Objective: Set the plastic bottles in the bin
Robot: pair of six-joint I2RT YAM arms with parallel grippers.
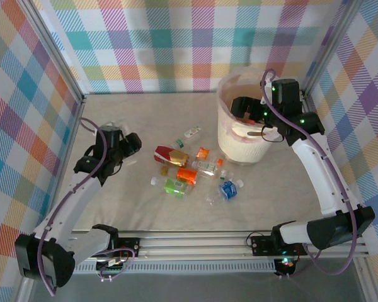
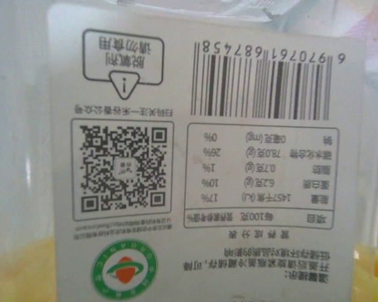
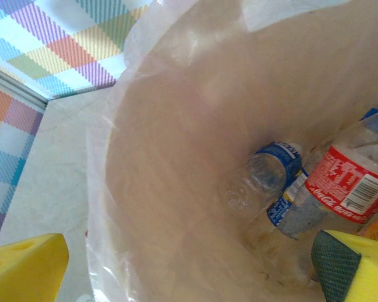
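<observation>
Right gripper (image 3: pixel 189 277) gapes empty over the bin (image 1: pixel 230 141). Left gripper (image 1: pixel 132 145), well left of it, crowds a white label (image 2: pixel 208 157); grip unclear, a loose hold could slip.

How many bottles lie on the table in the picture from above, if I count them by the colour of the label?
Red bottle: 1
Orange bottles: 2
Green bottle: 1
Blue bottle: 1
Pale bottles: 2
Total: 7
The small clear bits beside them are too small to judge, so they are not counted.
</observation>
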